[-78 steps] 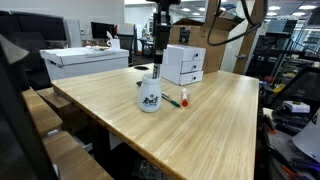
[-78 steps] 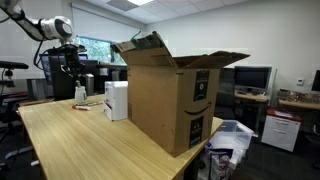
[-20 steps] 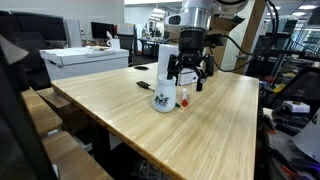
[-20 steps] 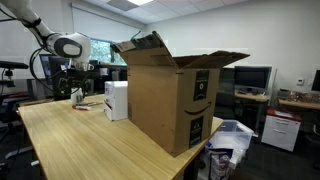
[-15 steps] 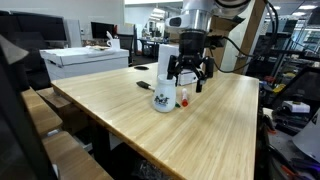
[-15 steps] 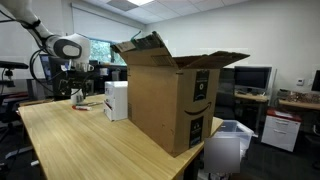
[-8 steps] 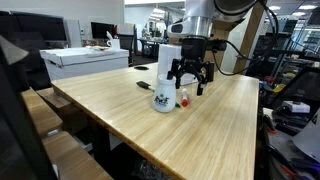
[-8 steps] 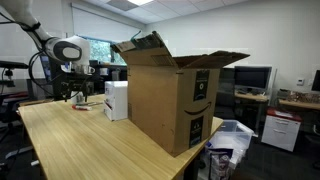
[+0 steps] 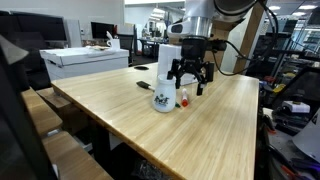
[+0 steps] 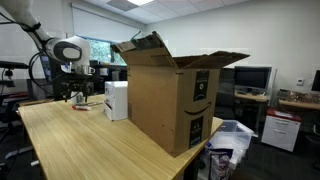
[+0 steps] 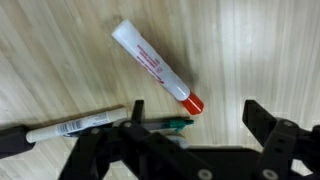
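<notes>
White mug (image 9: 163,96) beside red-capped marker (image 11: 152,62)

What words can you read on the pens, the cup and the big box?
No text here is clear enough to quote.
On the red-capped pen: red print, blurred.
On the other pen: black print, too small to read.
On the cup: a dark design, too small to read.
On the cardboard box: dark label patches, unreadable.

mug (image 9: 164,96) — white, on table (image 9: 205,132) | cardboard box (image 10: 165,100) — flaps open | white drawer unit (image 10: 116,100) beside it
</notes>
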Controlling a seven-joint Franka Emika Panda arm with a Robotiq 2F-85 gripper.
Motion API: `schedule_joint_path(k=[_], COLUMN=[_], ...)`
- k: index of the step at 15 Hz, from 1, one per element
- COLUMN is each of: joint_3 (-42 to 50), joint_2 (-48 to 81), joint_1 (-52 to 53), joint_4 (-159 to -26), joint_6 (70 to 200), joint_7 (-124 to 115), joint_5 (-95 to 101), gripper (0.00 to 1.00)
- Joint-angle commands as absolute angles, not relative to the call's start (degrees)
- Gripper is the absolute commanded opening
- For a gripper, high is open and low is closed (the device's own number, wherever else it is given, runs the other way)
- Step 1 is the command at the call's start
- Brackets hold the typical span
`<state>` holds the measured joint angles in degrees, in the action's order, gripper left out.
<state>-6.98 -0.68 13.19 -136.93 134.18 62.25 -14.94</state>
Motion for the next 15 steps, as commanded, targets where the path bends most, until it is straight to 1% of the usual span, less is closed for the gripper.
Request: schedule_joint_path(k=[1, 12, 13, 14, 15], joint_3=[-8.0, -10.5, -11.0, -11.3, -11.5], joint_2=[0.2, 3.4, 3.1, 3.2, 3.3], joint_1=[12.0, 12.4, 12.4, 12.3, 12.3], joint_4=[-137.4, -137.4, -137.7, -137.7, -137.7], joint_6=[135.1, 138.7, 139.3, 139.4, 139.7], joint_7=[63.2, 65.7, 65.9, 66.0, 66.0], joint_5=[-13.4, -10.5, -10.2, -10.1, -9.9], gripper=[1.00, 1.00, 0.96, 0.75, 0.72])
